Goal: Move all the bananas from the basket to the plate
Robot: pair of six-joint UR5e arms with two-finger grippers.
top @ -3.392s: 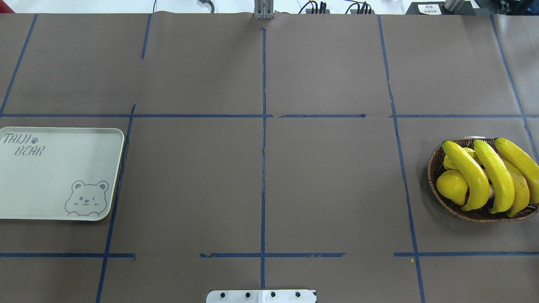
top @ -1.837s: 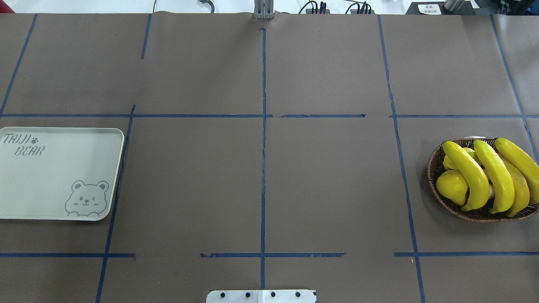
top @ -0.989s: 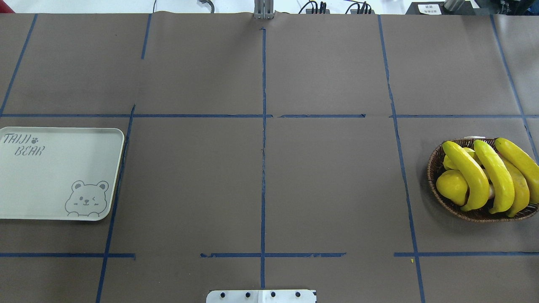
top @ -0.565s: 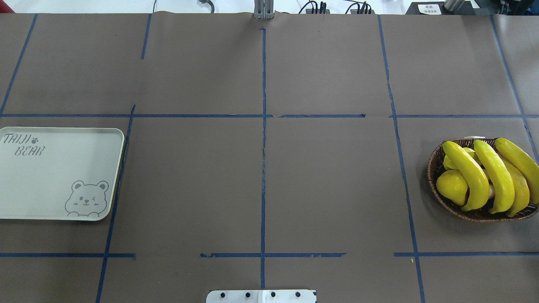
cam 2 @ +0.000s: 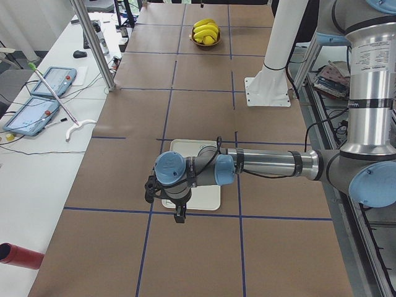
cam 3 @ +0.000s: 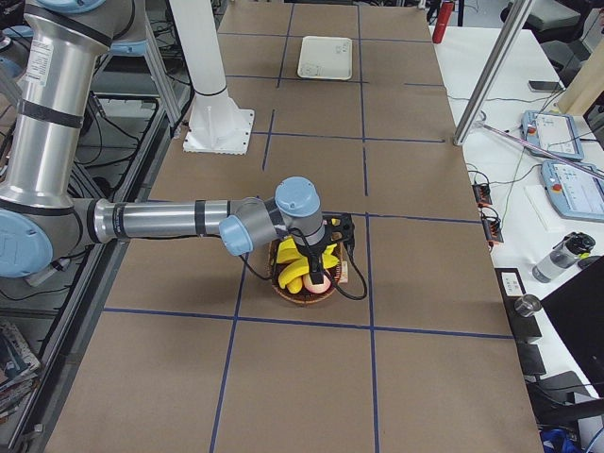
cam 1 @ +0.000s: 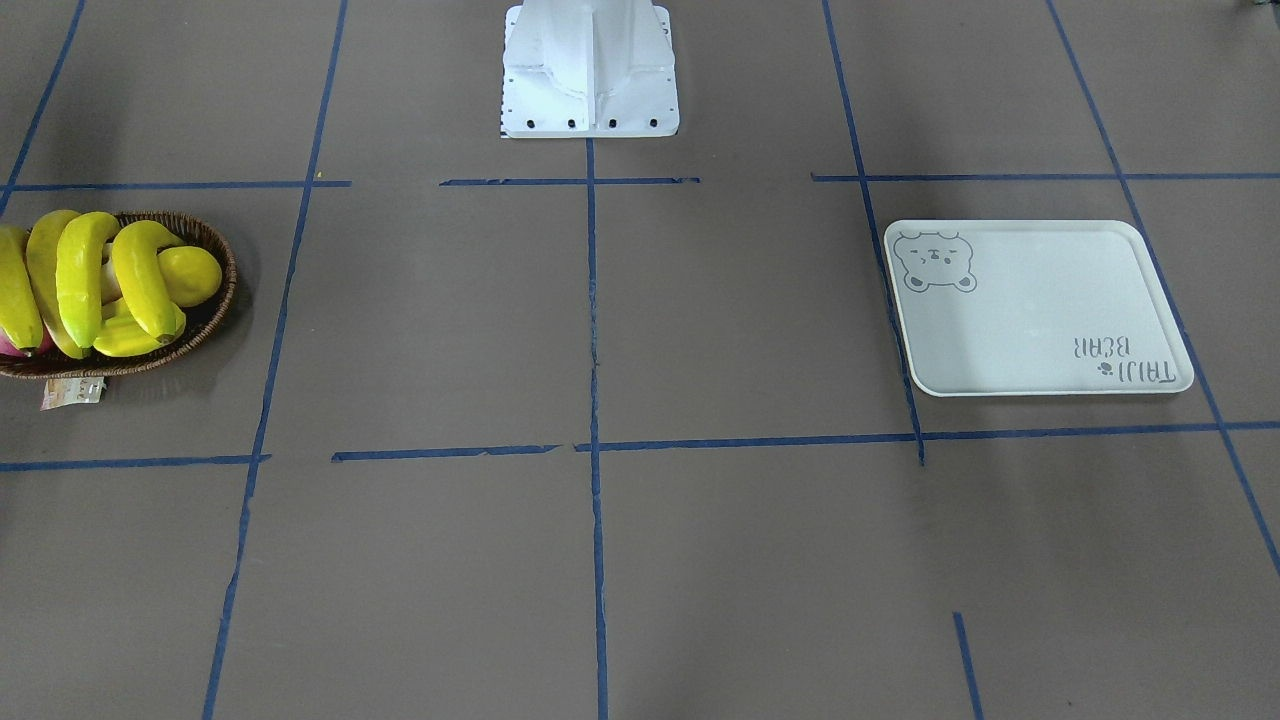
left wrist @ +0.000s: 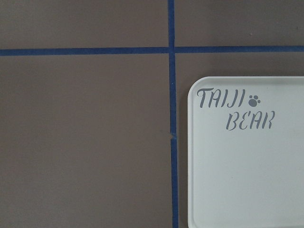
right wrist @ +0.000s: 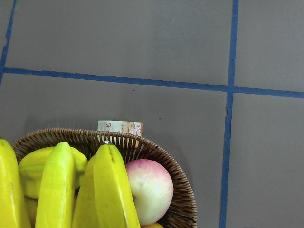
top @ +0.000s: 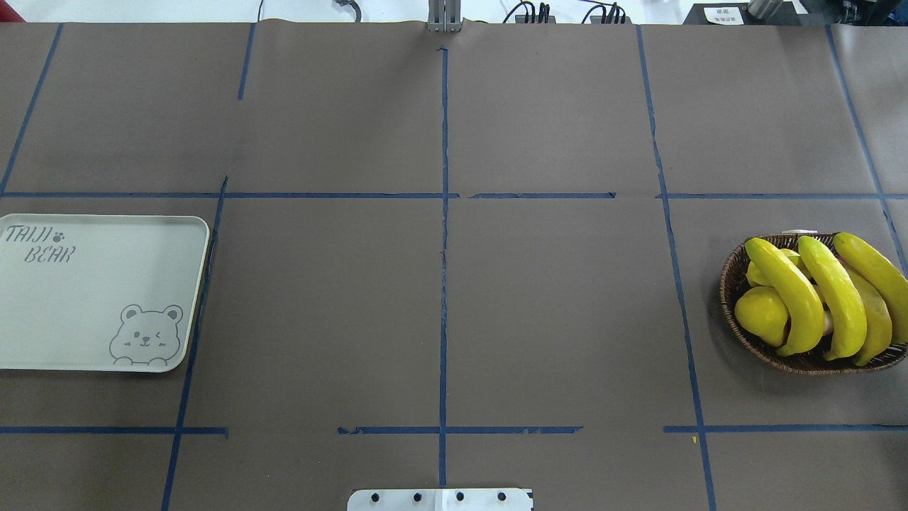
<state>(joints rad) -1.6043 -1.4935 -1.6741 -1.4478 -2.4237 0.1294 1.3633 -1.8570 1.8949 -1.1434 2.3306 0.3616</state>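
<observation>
Left arm [cam 2: 371,93]: near, large one in left-end view. Upper link upright at 3 o'clock edge, left elbow [cam 2: 370,185] bent square, left forearm [cam 2: 266,166] level, reaching toward 9 o'clock. Blue-capped left wrist [cam 2: 170,170] at its end. Left claw [cam 2: 179,213] points down, toward 6 o'clock; finger spacing unreadable.

Right arm [cam 3: 47,104]: near one in right-end view, mirrored pose. Right forearm [cam 3: 156,219] level toward 3 o'clock, right wrist [cam 3: 294,200] blue-capped, right claw [cam 3: 316,266] pointing down; finger spacing unreadable.

White base [cam 1: 590,70] at 12 o'clock in front-facing view.

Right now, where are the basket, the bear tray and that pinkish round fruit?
basket [top: 729,284]: overhead view, left side of its woven wall.
bear tray [top: 99,291]: overhead view, bare middle of its surface.
pinkish fruit [right wrist: 149,190]: right wrist view, middle of its rounded side.
</observation>
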